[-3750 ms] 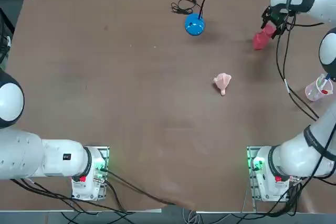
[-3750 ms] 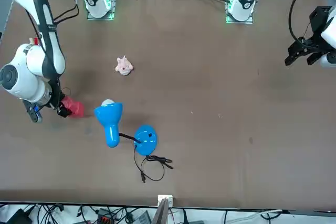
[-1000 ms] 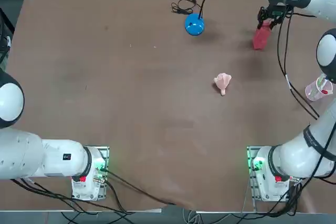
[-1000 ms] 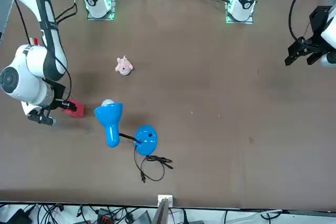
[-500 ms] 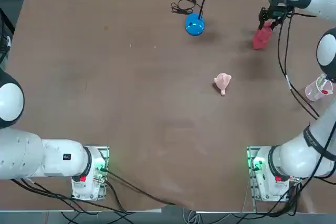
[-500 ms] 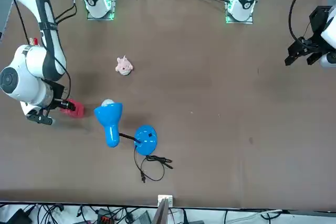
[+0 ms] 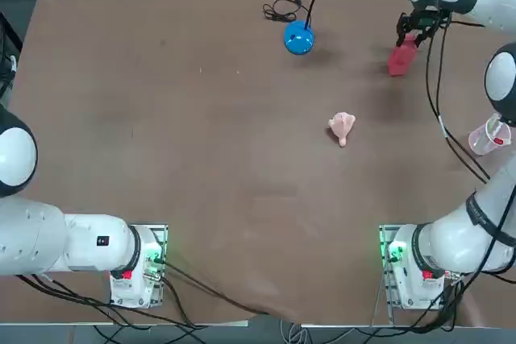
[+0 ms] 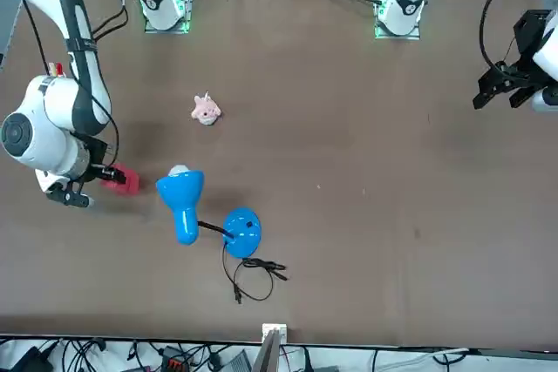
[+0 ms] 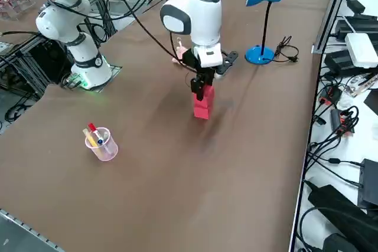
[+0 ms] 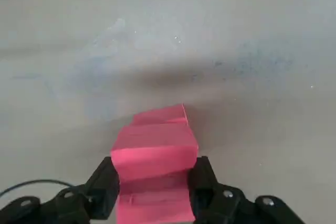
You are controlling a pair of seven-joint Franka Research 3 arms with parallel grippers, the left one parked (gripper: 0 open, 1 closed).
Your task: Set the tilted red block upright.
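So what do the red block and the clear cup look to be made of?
Red block: matte, uniform red-pink with crisp edges and no shine, probably painted wood or foam; held upright in the right tool. Cup: see-through and glossy, likely thin plastic.

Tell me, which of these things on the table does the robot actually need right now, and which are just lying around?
Needed for the job:
- red block, standing on the table
- right tool, shut on the block's top

Just lying about:
- blue desk lamp
- pale pink lumpy toy
- clear cup of pens
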